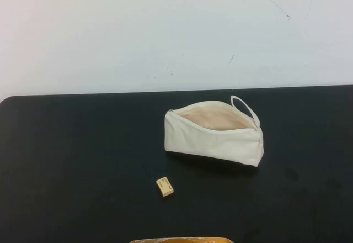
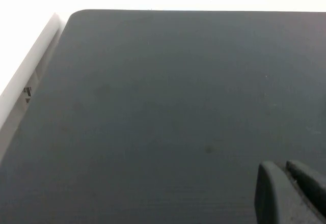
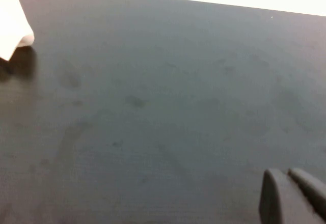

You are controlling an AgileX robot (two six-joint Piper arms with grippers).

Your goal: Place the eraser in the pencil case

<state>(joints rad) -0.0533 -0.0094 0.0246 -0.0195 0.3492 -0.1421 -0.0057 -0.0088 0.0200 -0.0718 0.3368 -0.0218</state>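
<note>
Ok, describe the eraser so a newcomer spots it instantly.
On the black table, find the white pencil case. The eraser lies apart from it, nearer the robot: a tiny cream block. Left gripper and right gripper hang over bare table.

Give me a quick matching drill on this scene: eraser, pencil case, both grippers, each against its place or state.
Things:
1. eraser
2. pencil case
3. left gripper
4. right gripper

States:
A. unzipped, beige lining showing
B. above bare mat by the table's corner
C. lying loose on the mat, near side of the pouch
D. above mat with the pouch's corner in its view

Pairs: 1-C, 2-A, 3-B, 4-D
</note>
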